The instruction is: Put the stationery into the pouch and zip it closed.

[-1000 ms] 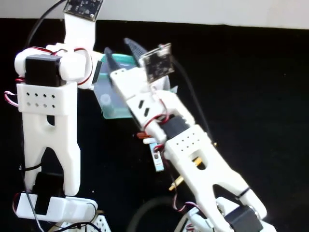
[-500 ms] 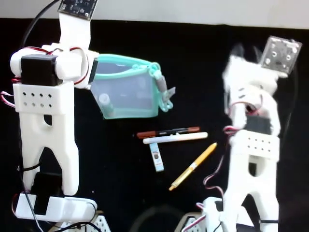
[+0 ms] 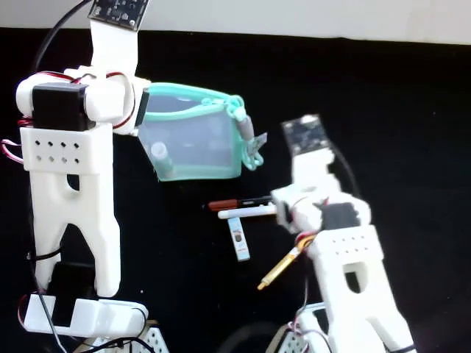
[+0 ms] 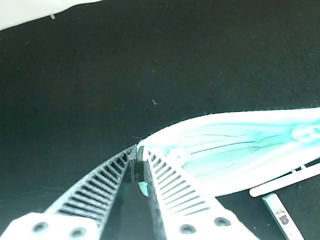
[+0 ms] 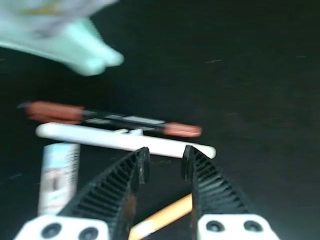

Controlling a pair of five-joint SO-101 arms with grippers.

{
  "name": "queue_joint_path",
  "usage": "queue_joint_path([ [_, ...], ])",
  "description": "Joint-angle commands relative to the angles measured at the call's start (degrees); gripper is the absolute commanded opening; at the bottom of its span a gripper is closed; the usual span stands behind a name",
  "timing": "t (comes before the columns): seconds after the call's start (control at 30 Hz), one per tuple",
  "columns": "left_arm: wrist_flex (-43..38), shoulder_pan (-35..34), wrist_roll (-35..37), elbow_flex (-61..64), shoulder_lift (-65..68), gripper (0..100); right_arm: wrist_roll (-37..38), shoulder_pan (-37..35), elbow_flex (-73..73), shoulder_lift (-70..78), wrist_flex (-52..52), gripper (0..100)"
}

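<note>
The teal translucent pouch (image 3: 195,140) hangs above the black table, and my left gripper (image 4: 136,164) is shut on its end seam. Its mouth (image 4: 240,145) gapes open, and a small white item (image 3: 158,152) shows through its wall. Below it lie a red-capped marker (image 3: 243,201), a white pen (image 3: 246,212), a small white-and-blue stick (image 3: 238,243) and a yellow pencil (image 3: 283,268). My right gripper (image 5: 165,162) is open and hovers just over the white pen (image 5: 125,141), with the marker (image 5: 110,119) beyond it and the pencil (image 5: 160,220) under its fingers.
The black tabletop (image 3: 397,132) stretches to the right of the right arm. A pale wall strip (image 3: 294,15) runs along the far edge. The left arm's white upright body (image 3: 70,191) stands at the left, beside the pouch.
The right arm left the pouch, swung up and to the right, then came down over the pens with its gripper open. The left arm lifted the pouch slightly and then held still.
</note>
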Motion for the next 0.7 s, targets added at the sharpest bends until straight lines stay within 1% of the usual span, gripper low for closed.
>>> queue_joint_path([
  [0.0, 0.4, -0.5, -0.4, 3.8, 1.1, 1, -10.5, -6.0, 1.0, -2.7, 0.3, 11.7],
  [0.1, -1.4, -1.4, -0.2, 3.8, 1.1, 1, -17.9, -10.7, 3.1, -2.8, 0.0, 11.7],
  [0.17, -2.0, -1.9, 0.4, 3.6, 1.0, 1, -20.1, -13.4, 5.3, -2.8, -2.1, 11.7],
  [0.4, -3.9, -5.4, 4.3, 3.7, 1.1, 1, -20.7, -19.5, 15.5, -2.8, -14.8, 11.7],
  [0.57, -3.5, -5.2, 4.3, 3.7, 1.1, 1, -20.7, -19.6, 22.9, -2.8, -24.0, 11.7],
  [0.67, -3.5, -5.2, 4.3, 3.9, 1.1, 1, -20.7, -19.6, 25.0, -2.8, -26.4, 11.7],
])
